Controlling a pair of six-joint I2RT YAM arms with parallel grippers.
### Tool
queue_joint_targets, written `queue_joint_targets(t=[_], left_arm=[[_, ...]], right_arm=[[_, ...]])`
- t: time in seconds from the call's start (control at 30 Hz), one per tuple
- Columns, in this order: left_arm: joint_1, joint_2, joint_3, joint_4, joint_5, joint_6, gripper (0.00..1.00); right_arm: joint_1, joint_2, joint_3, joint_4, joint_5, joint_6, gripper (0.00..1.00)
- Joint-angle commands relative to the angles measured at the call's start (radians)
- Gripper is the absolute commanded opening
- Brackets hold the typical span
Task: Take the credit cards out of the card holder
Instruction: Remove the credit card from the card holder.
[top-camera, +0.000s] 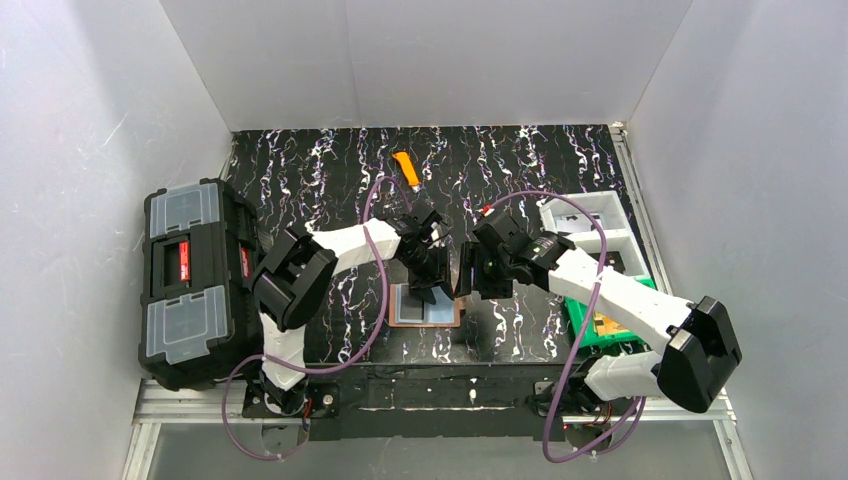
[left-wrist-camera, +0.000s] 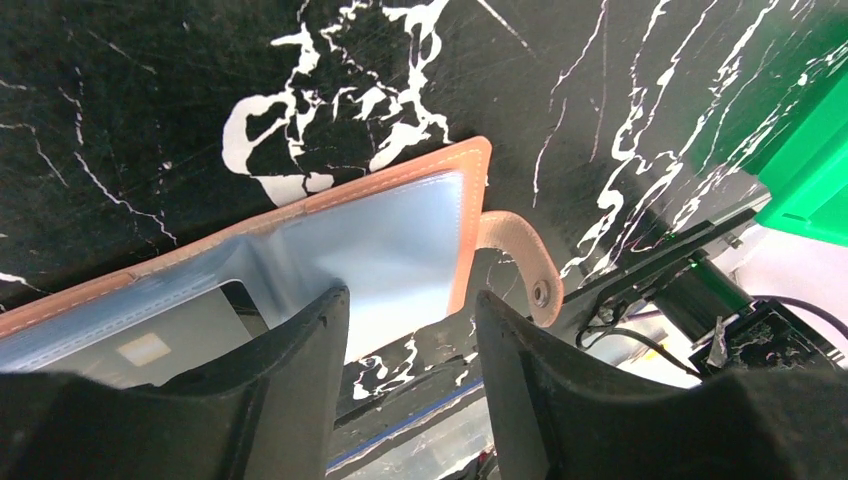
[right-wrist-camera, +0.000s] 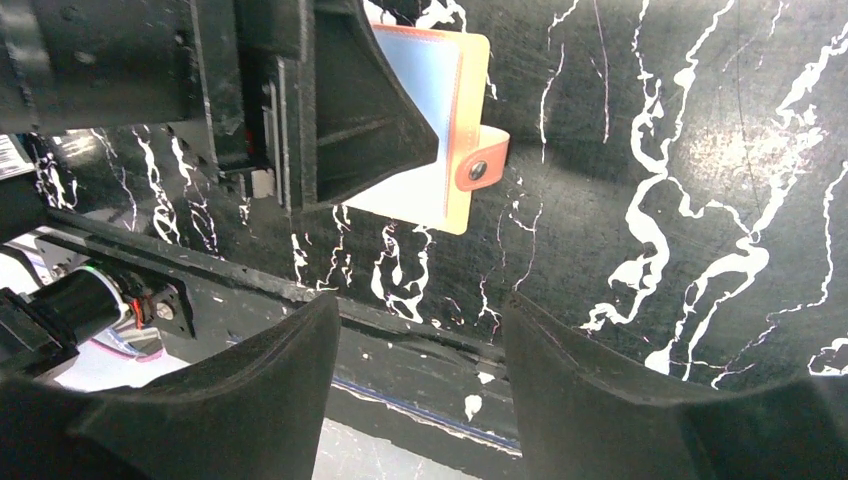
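Over on the left the big black toolbox (top-camera: 195, 285) sits out of the way at the edge of the desk (top-camera: 330, 180). Nearer the middle, the brown card holder (top-camera: 425, 312) lies flat and open close to the near edge. The left pincer (top-camera: 432, 285) hangs right over it, fingers spread and pinching nothing. From its own camera, one finger (left-wrist-camera: 290, 370) overlaps the clear pocket, and a pale card (left-wrist-camera: 160, 345) seems to show through the plastic. I can't make out a second card. The snap tab (left-wrist-camera: 520, 260) sticks out to the side. Just to the right, the right pincer (top-camera: 468, 272) is spread too and empty, raised beside the holder's tab end. Further right are a white tray (top-camera: 590, 225) and a green bin (top-camera: 600, 325). My worry is that the holder isn't pinned down. If a finger drags on that slick pocket, the whole wallet may skate toward the edge, or the finger may catch plastic, not card. The two pincers are also close enough to knock together.
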Motion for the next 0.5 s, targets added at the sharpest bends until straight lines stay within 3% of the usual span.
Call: queue_joint_targets(t=[0.0, 0.23, 0.47], left_arm=[[-0.004, -0.033, 0.04, -0.032, -0.013, 0.008, 0.49], [0.006, -0.124, 0.074, -0.142, -0.091, 0.048, 0.51], [0.079, -0.234, 0.035, -0.241, -0.154, 0.093, 0.5]], right_arm=[[-0.004, -0.021, -0.014, 0.023, -0.011, 0.021, 0.68], [-0.005, 0.011, 0.009, 0.071, -0.105, 0.024, 0.67], [-0.005, 0.095, 0.057, 0.14, -0.202, 0.038, 0.58]])
